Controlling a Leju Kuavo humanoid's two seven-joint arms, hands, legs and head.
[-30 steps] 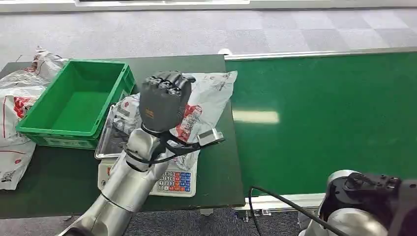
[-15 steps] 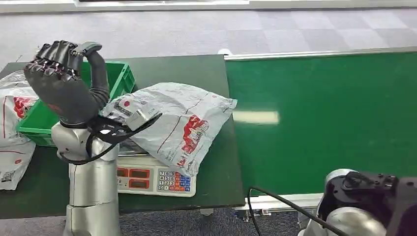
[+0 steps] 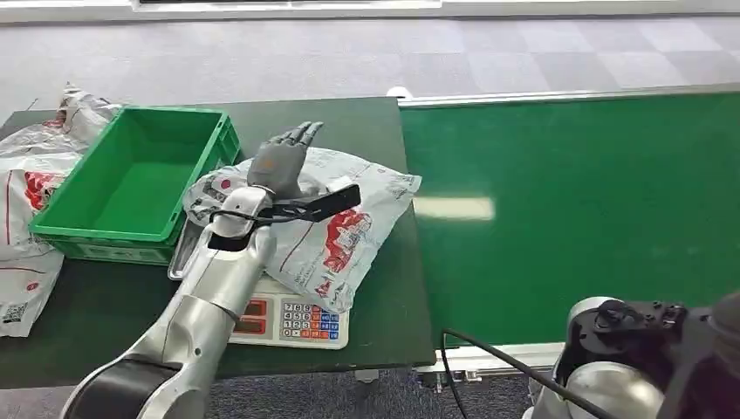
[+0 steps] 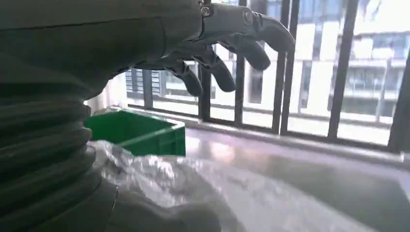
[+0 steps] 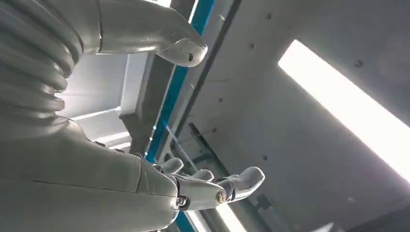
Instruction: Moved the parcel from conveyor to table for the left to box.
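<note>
Dark table (image 3: pixel 366 118), green crate (image 3: pixel 131 183) toward its left edge, scale (image 3: pixel 292 321) at the front edge, bagged parcels (image 3: pixel 26 188) along the left edge, conveyor (image 3: pixel 576 209) adjoining the right edge

Left arm reaches forward, left hand (image 3: pixel 281 162) flat with fingers (image 4: pixel 227 46) extended and apart, holding nothing; right hand (image 5: pixel 145 188) faces upward, fingers loosely spread.

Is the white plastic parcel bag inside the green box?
No, the white plastic parcel bag lies on the weighing scale beside the green plastic box.
</note>
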